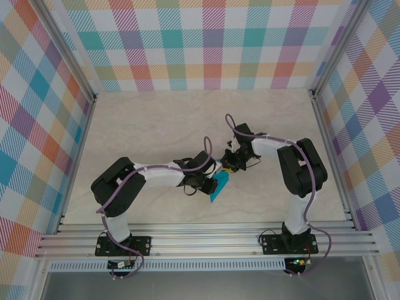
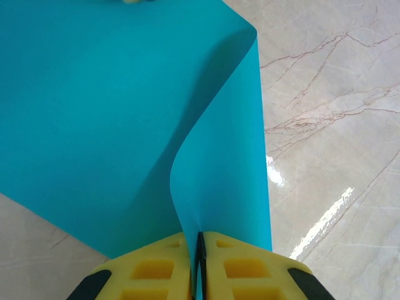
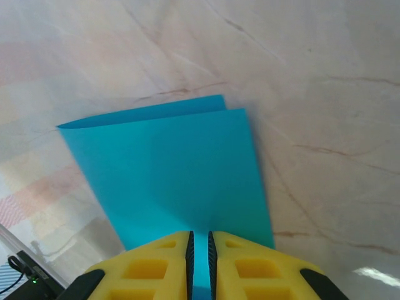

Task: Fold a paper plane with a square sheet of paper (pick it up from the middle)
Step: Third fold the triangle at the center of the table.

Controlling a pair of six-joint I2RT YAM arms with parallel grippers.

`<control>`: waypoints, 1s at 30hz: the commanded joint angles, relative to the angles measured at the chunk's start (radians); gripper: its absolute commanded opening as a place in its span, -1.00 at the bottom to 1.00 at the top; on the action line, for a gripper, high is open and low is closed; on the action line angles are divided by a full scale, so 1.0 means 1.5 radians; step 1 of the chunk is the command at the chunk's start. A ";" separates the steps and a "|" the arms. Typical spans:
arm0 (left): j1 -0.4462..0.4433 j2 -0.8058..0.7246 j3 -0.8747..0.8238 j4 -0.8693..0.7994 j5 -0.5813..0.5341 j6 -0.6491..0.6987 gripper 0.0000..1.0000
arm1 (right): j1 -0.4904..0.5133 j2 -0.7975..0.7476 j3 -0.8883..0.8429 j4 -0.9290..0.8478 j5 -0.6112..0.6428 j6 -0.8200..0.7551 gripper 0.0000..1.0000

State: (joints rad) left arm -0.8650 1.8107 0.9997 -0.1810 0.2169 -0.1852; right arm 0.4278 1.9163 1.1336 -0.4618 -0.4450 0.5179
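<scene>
The square sheet of paper (image 1: 220,186) is teal-blue and lies doubled over on the marble table, between my two grippers. The left gripper (image 2: 199,234) is shut on one edge of the sheet (image 2: 94,112), which curls up from the pinch. The right gripper (image 3: 200,232) has its jaws nearly together, and the sheet (image 3: 169,169) runs through the narrow slot. Two layers show at the sheet's far edge in the right wrist view. From above, the left gripper (image 1: 211,180) and right gripper (image 1: 229,167) meet near the table's middle. A paper plane is out of view.
The pale marble table top (image 1: 156,125) spreads round both arms. Checked walls with metal rails (image 1: 84,100) close in the left, back and right sides. An aluminium frame (image 1: 200,240) runs along the near edge, where the arm bases sit.
</scene>
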 commanded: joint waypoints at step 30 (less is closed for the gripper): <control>0.008 -0.018 0.017 -0.032 -0.016 0.026 -0.73 | 0.004 0.041 0.024 -0.055 0.024 -0.048 -0.71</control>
State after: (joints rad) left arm -0.8650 1.8088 1.0119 -0.2100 0.2005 -0.1658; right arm 0.4274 1.9427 1.1709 -0.5110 -0.4385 0.4553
